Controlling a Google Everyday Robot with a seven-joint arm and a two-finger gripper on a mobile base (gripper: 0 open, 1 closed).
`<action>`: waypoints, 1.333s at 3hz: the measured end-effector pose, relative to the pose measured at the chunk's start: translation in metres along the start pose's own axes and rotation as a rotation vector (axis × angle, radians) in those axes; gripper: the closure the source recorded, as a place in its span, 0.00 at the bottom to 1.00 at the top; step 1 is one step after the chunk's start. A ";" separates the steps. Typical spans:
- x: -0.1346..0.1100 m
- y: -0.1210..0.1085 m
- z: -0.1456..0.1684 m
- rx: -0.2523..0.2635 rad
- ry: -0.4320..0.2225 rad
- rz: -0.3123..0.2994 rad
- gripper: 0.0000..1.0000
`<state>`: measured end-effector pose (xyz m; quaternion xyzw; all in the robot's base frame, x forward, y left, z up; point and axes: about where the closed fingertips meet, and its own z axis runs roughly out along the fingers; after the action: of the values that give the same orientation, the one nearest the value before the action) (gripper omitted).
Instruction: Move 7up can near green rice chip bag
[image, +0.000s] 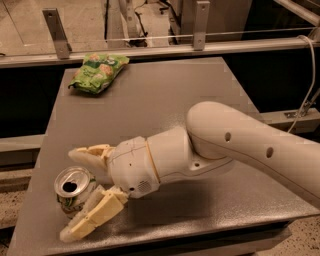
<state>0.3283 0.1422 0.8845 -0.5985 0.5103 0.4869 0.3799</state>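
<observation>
Camera view: upright 7up can (75, 191) within splayed hand (67, 196)

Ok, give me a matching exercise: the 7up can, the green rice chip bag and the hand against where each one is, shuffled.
1. 7up can
2. green rice chip bag
3. hand

A. lying at the far left of the table
B. open, a finger on each side of the can
C. upright at the table's near left corner

Pairs: 1-C, 2-A, 3-B
</observation>
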 end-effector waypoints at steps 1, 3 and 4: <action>0.006 0.003 0.006 -0.001 -0.005 0.018 0.43; -0.005 -0.019 -0.036 0.104 0.020 -0.018 0.88; -0.027 -0.047 -0.099 0.231 0.104 -0.094 1.00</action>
<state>0.3933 0.0635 0.9324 -0.5984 0.5534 0.3751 0.4416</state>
